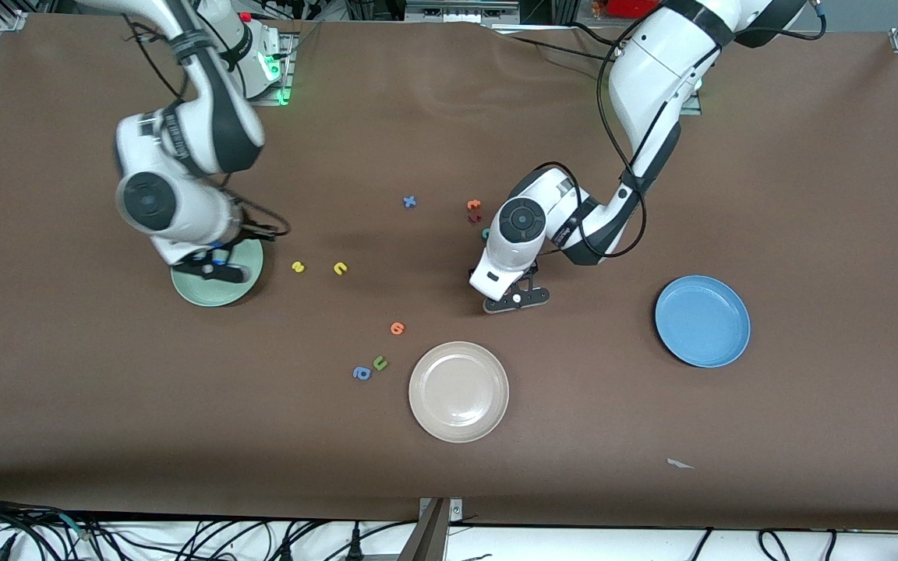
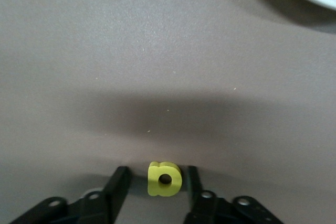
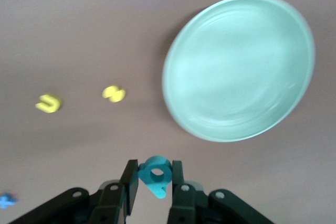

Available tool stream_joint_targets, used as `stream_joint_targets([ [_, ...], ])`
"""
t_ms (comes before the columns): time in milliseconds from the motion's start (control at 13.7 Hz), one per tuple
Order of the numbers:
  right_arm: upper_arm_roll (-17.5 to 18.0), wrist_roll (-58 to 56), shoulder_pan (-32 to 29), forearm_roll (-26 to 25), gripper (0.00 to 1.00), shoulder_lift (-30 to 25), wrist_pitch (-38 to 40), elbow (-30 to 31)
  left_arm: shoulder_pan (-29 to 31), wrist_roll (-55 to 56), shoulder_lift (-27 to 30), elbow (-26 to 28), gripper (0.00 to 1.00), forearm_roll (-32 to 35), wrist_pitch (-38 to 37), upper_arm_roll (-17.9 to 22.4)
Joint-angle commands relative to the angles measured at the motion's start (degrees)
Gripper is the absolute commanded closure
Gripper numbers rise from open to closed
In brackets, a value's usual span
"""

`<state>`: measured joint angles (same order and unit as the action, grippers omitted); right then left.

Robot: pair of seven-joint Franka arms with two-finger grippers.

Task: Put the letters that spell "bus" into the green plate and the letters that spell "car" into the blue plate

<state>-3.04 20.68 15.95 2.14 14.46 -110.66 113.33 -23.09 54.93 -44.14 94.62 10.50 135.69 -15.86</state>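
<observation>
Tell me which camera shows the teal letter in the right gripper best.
The right wrist view: the teal b sits large between the right gripper fingers, above the green plate. In the front view the right arm hides it; the left wrist view doesn't show it.

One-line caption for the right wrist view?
Right gripper holds teal b beside empty green plate.
</observation>
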Motion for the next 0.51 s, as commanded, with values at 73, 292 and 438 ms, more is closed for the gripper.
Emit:
stream_joint_targets([
  [73, -6.97, -12.83, -0.21, -0.20, 0.85, 1.26, 0.62, 0.14, -0.73, 1.67, -0.60, -0.84, 0.71, 1.98, -0.43, 0.39],
  [292, -9.44, -17.15, -0.57, -0.20, 0.85, 3.37, -3.67, 2.42, -0.73, 1.67, -0.60, -0.84, 0.77, 1.98, -0.43, 0.39],
  [438, -10.84, -20.23, -0.65, -0.20, 0.85, 5.13, -6.14, 3.39, -0.56, 1.50, -0.42, -0.93, 0.80, 1.89, -0.43, 0.39],
])
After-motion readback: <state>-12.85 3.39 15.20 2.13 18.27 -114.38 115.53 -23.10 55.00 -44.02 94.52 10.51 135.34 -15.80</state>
